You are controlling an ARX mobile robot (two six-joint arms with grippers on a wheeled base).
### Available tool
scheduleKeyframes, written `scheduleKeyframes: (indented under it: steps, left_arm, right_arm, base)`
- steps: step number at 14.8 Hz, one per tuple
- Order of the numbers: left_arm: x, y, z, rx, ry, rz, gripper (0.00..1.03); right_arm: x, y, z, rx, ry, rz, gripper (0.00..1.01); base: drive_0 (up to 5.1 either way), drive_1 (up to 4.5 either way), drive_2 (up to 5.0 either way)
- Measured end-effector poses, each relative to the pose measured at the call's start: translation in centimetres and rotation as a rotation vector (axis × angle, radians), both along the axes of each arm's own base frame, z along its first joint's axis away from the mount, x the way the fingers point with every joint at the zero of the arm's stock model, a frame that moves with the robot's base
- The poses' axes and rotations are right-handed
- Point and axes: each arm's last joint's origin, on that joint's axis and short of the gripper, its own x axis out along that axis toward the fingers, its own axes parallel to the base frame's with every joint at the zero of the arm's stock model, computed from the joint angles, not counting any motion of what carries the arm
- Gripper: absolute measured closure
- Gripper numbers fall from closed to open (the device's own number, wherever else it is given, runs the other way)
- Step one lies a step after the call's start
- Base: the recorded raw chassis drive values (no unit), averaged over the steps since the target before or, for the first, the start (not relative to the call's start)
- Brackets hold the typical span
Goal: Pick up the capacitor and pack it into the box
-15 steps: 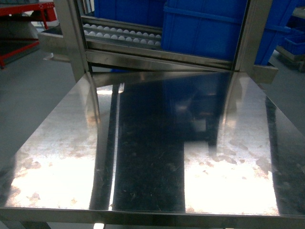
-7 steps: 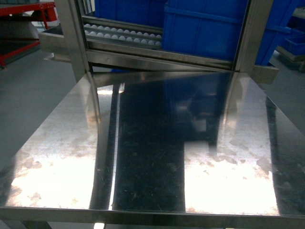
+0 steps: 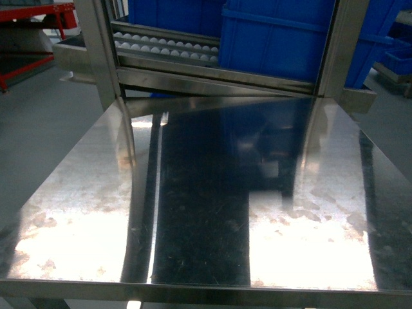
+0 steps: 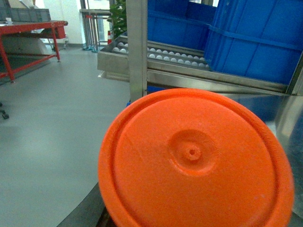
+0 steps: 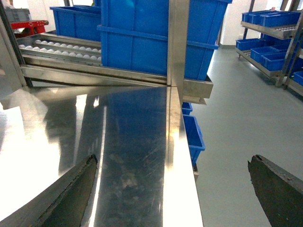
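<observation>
Judging from what you have in front of you, the task is barely begun — you hold the capacitor in the left gripper, but the box doesn't show in any of the three views, so you cannot say where it lies, and nothing is packed. The steel worktop (image 3: 193, 212) fills the head view, with nothing standing on it there. Its near edge runs along the bottom of that view and its side edges drop to grey floor (image 3: 38, 122), so you have wide room across the middle but little margin at the sides. At its far edge stand the steel uprights of the roller rack (image 3: 167, 48), which carries the blue bins (image 3: 270, 38) — that is your hard limit forward. In the right wrist view the worktop's right edge falls to open floor, with smaller blue bins (image 5: 193, 135) below it. The right gripper (image 5: 173, 189) has its two dark fingers spread wide, holding nothing. The orange round capacitor (image 4: 194, 161) fills most of the left wrist view and is held in the left gripper.
</observation>
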Motion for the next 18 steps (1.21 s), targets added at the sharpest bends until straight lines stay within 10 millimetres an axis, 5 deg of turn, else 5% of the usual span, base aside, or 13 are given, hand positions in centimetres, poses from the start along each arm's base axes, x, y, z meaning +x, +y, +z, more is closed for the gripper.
scheduleKeyframes:
  steps: [18]
  left_arm:
    - [-1.8,0.0,-0.4,0.002,0.012,0.0,0.59]
  right_arm:
    - [0.0,0.0,0.0,0.0,0.0,0.0,0.03]
  base:
    - [0.0,0.0,0.0]
